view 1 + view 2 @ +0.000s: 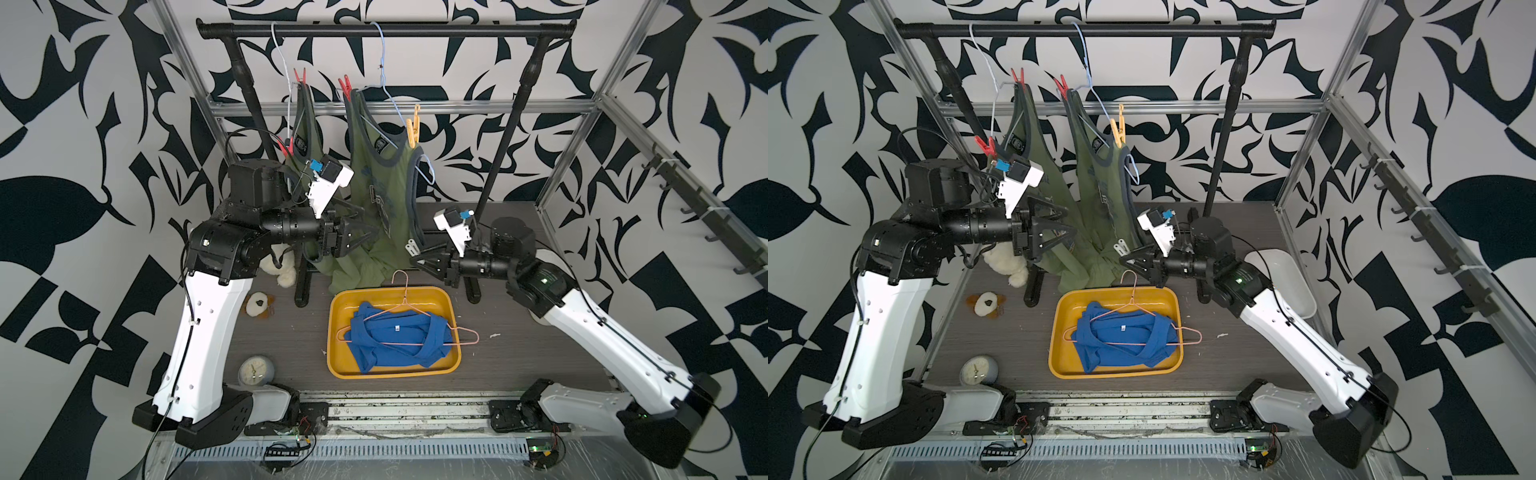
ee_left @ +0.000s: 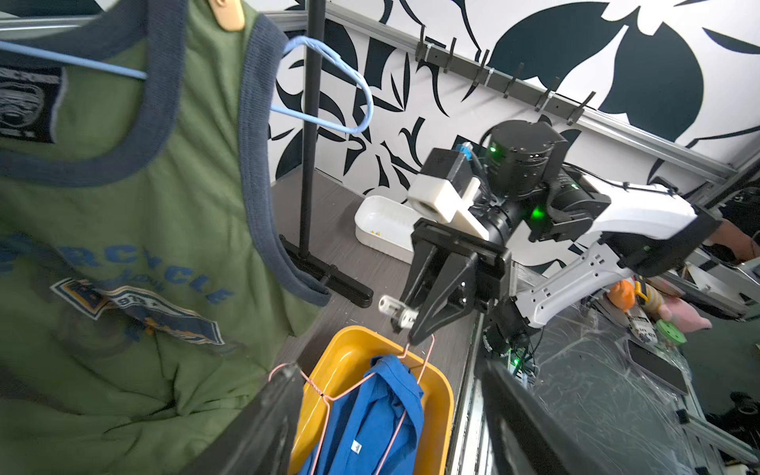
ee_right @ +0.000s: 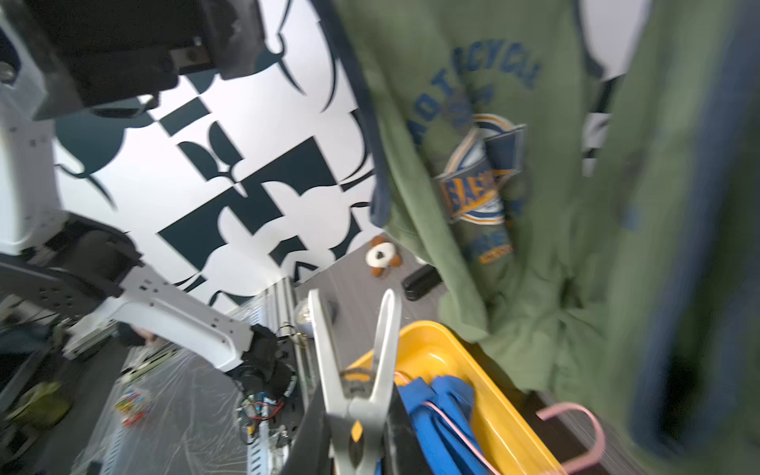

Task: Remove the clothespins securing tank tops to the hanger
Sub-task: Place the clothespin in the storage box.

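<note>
Here, left tool [image 2: 388,374] gapes wide, empty; right tool [image 1: 415,261] pinches the grey clothespin [image 3: 358,405].

The left gripper [image 2: 386,382] holds its two dark fingers [image 2: 263,423] wide apart with nothing between them. Just ahead lies a yellow tray [image 2: 345,353] holding the blue tank top [image 2: 370,415] and a pink hanger [image 2: 329,397]. An olive tank top [image 2: 123,246] hangs beside one finger. Beyond the tray, the right gripper [image 2: 409,329] pinches a grey clothespin [image 2: 395,310].

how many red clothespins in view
3 red plastic clothespins: one on the left olive tank top's upper strap, one on its lower strap, one atop the middle top. More may hide.
</note>
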`<action>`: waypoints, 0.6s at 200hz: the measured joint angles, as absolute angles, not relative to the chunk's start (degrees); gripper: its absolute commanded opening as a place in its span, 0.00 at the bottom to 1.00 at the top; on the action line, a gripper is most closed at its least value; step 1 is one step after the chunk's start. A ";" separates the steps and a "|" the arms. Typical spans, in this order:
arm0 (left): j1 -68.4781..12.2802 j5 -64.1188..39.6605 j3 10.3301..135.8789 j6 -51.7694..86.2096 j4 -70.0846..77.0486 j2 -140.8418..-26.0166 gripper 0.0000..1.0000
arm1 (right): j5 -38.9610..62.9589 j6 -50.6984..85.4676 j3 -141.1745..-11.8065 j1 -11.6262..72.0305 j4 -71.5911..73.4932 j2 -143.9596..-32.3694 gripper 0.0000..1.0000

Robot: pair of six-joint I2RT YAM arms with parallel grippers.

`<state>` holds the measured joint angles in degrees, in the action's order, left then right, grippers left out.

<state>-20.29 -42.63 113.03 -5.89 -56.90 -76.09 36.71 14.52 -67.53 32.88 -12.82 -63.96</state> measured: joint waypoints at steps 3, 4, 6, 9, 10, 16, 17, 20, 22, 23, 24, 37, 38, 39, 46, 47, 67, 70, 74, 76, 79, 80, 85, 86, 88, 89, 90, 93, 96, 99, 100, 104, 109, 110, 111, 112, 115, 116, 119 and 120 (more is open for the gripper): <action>-20.32 -42.17 113.03 -5.63 -56.69 -76.05 0.73 | 36.03 14.52 -67.18 32.10 -13.43 -63.29 0.00; -20.32 -42.02 113.03 -5.54 -56.62 -76.05 0.74 | 35.94 14.55 -67.11 31.86 -13.56 -63.13 0.00; -20.32 -41.78 113.03 -5.39 -56.51 -76.05 0.73 | 35.68 14.50 -66.85 31.31 -13.89 -62.67 0.00; -20.32 -41.25 113.03 -5.15 -56.31 -76.03 0.74 | 35.11 14.48 -66.57 30.52 -14.39 -62.11 0.00; -20.34 -41.06 113.03 -4.95 -56.18 -76.03 0.74 | 34.92 14.48 -66.39 29.98 -14.59 -61.80 0.00; -20.34 -40.03 112.97 -4.38 -55.72 -76.03 0.74 | 34.33 14.50 -65.73 28.01 -15.29 -60.88 0.00; -20.34 -39.92 112.97 -4.32 -55.64 -76.03 0.74 | 34.20 14.50 -65.56 27.46 -15.40 -60.66 0.00; -20.34 -39.44 112.88 -4.10 -55.37 -76.03 0.74 | 34.04 14.57 -65.19 26.50 -15.59 -60.27 0.00; -20.34 -39.09 112.84 -3.90 -55.20 -76.03 0.74 | 33.76 14.59 -64.88 25.69 -15.84 -60.01 0.00; -20.34 -38.94 112.81 -3.84 -55.13 -76.03 0.74 | 33.71 14.63 -64.75 25.36 -15.90 -59.92 0.00; -20.34 -38.83 112.79 -3.77 -55.09 -76.03 0.74 | 33.54 14.68 -64.53 24.75 -15.97 -59.77 0.00; -20.34 -36.99 111.90 -2.90 -53.98 -75.99 0.74 | 32.45 14.90 -62.28 19.94 -16.97 -58.85 0.00; -20.34 -36.93 111.83 -2.87 -53.95 -75.96 0.74 | 32.29 14.94 -62.02 19.46 -17.04 -58.81 0.00; -20.34 -36.84 111.77 -2.87 -53.95 -75.96 0.74 | 32.21 14.94 -61.89 19.22 -17.06 -58.81 0.00; -20.32 -36.16 110.96 -2.72 -53.47 -75.92 0.74 | 31.24 14.96 -60.47 16.80 -17.63 -58.67 0.00; -20.34 -36.12 110.87 -2.72 -53.45 -75.90 0.74 | 31.14 14.94 -60.31 16.60 -17.72 -58.67 0.00; -20.34 -35.99 108.05 -2.79 -52.86 -75.83 0.73 | 27.33 14.61 -57.25 12.23 -21.41 -58.83 0.00; -20.34 -36.14 107.61 -2.79 -52.86 -75.83 0.73 | 26.72 14.50 -56.95 11.79 -21.91 -58.87 0.00; -20.34 -36.36 107.04 -2.81 -52.80 -75.83 0.74 | 26.00 14.35 -56.53 11.16 -22.55 -58.87 0.00; -20.34 -36.53 106.67 -2.83 -52.73 -75.83 0.73 | 25.71 14.31 -56.42 10.96 -22.74 -58.87 0.00; -20.32 -36.82 106.17 -2.83 -52.60 -75.83 0.74 | 24.95 14.11 -56.14 10.46 -23.20 -58.87 0.00; -20.32 -36.88 106.06 -2.83 -52.58 -75.83 0.74 | 24.82 14.06 -56.07 10.37 -23.29 -58.87 0.00; -20.32 -37.43 105.27 -2.81 -52.47 -75.83 0.74 | 23.83 13.85 -55.77 9.63 -23.81 -58.87 0.00; -20.32 -37.50 105.16 -2.81 -52.42 -75.83 0.74 | 23.68 13.80 -55.72 9.52 -23.88 -58.87 0.00; -20.34 -37.65 104.84 -2.81 -52.36 -75.83 0.73 | 23.29 13.72 -55.66 9.21 -24.12 -58.87 0.00; -20.34 -37.74 104.73 -2.81 -52.31 -75.83 0.73 | 23.16 13.69 -55.64 9.10 -24.18 -58.89 0.00; -20.34 -37.93 104.47 -2.79 -52.21 -75.83 0.73 | 22.92 13.67 -55.61 8.84 -24.32 -58.92 0.00; -20.34 -38.26 104.01 -2.76 -52.05 -75.81 0.73 | 22.41 13.54 -55.59 8.38 -24.64 -58.96 0.00; -20.34 -38.57 103.59 -2.74 -51.92 -75.81 0.73 | 22.00 13.47 -55.57 7.97 -24.82 -59.02 0.00; -20.34 -38.85 103.20 -2.72 -51.81 -75.81 0.73 | 21.63 13.37 -55.57 7.49 -24.97 -59.16 0.00; -20.34 -38.89 103.09 -2.72 -51.75 -75.81 0.73 | 21.43 13.32 -55.57 7.27 -25.04 -59.20 0.00; -20.34 -39.22 102.56 -2.68 -51.44 -75.81 0.73 | 20.95 13.30 -55.55 6.59 -25.08 -59.35 0.00; -20.34 -39.59 101.95 -2.57 -51.20 -75.81 0.73 | 20.23 13.32 -55.55 5.67 -25.08 -59.64 0.00; -20.34 -39.66 101.86 -2.55 -51.18 -75.81 0.73 | 20.05 13.32 -55.55 5.52 -25.08 -59.70 0.00; -20.34 -39.75 101.67 -2.55 -51.07 -75.81 0.73 | 19.84 13.34 -55.55 5.23 -25.10 -59.81 0.00; -20.34 -39.81 101.60 -2.55 -51.00 -75.81 0.73 | 19.77 13.34 -55.55 5.13 -25.12 -59.86 0.00; -20.34 -39.94 101.36 -2.52 -50.96 -75.81 0.73 | 19.29 13.34 -55.55 4.56 -25.06 -60.07 0.00; -20.34 -39.99 101.27 -2.52 -50.92 -75.81 0.73 | 19.05 13.37 -55.55 4.38 -25.06 -60.16 0.00; -20.34 -40.14 100.97 -2.46 -50.68 -75.81 0.73 | 18.50 13.50 -55.55 3.66 -25.06 -60.53 0.00; -20.34 -40.16 100.88 -2.46 -50.59 -75.81 0.73 | 18.33 13.52 -55.55 3.53 -25.04 -60.60 0.00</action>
<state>-20.34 -40.16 100.88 -2.46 -50.59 -75.81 18.33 13.52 -55.55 3.53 -25.04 -60.60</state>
